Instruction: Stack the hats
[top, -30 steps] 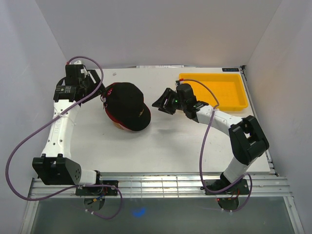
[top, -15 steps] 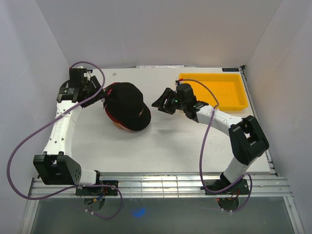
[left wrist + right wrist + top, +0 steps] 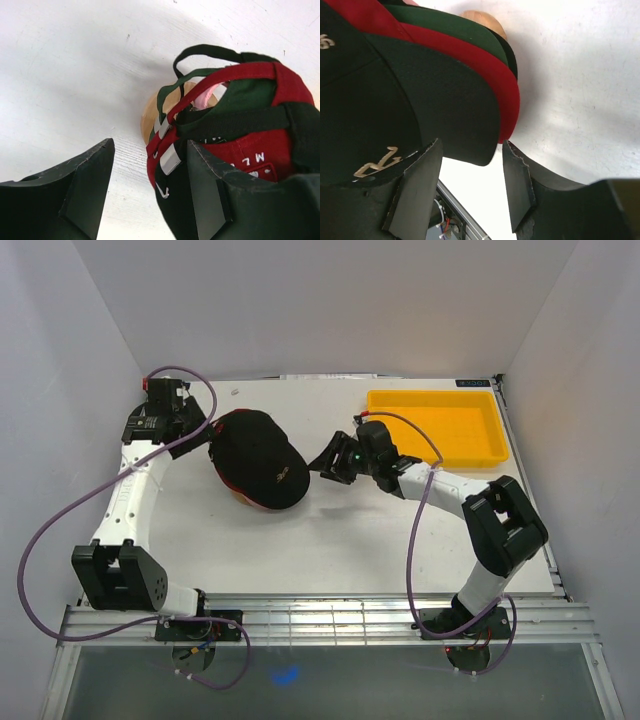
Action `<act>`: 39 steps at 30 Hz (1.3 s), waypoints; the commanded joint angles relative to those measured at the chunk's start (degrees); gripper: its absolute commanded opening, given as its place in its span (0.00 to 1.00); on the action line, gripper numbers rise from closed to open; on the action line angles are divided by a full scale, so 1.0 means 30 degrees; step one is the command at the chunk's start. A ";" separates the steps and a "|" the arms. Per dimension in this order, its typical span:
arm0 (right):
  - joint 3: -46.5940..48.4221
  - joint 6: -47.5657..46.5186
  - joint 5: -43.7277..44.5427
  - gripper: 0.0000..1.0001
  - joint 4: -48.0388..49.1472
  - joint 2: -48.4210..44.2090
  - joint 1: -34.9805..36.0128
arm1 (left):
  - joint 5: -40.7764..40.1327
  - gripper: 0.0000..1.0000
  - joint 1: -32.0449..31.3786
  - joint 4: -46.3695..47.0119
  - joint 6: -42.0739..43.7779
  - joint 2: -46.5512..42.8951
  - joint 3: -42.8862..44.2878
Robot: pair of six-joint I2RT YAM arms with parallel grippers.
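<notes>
Several hats sit stacked on a round wooden stand (image 3: 150, 112). The top one is black with a gold emblem (image 3: 258, 456); below it show a red brim (image 3: 490, 70) and a dark green one (image 3: 455, 31). A bit of pink (image 3: 210, 97) shows through the back straps. My left gripper (image 3: 200, 430) is open at the back of the stack, its jaws on either side of the hanging straps (image 3: 165, 155) without closing on them. My right gripper (image 3: 330, 462) is open right at the brim tips, the black brim (image 3: 455, 125) just above the gap between its jaws.
A shallow yellow tray (image 3: 440, 425) stands at the back right, behind the right arm. White walls close in the table on the left, back and right. The table's metal front rail (image 3: 320, 625) runs along the near edge.
The right gripper has hardly moved and is still by the brims. The left gripper has moved in towards the back of the stack. The stack has shifted slightly.
</notes>
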 commanded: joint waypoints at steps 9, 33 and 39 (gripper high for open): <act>-0.0864 0.0021 -0.0189 0.57 0.1385 0.0204 0.0347 | -0.0998 0.69 0.0060 0.0370 -0.0366 0.0908 -0.0241; -0.1157 0.0020 -0.0452 0.56 0.1912 0.0673 0.0640 | -0.0999 0.70 0.0060 0.0751 -0.0366 0.0821 -0.1091; -0.1216 -0.0038 -0.0453 0.56 0.1854 0.0820 0.0640 | -0.0881 0.80 0.0089 0.0488 -0.0075 0.0352 -0.0389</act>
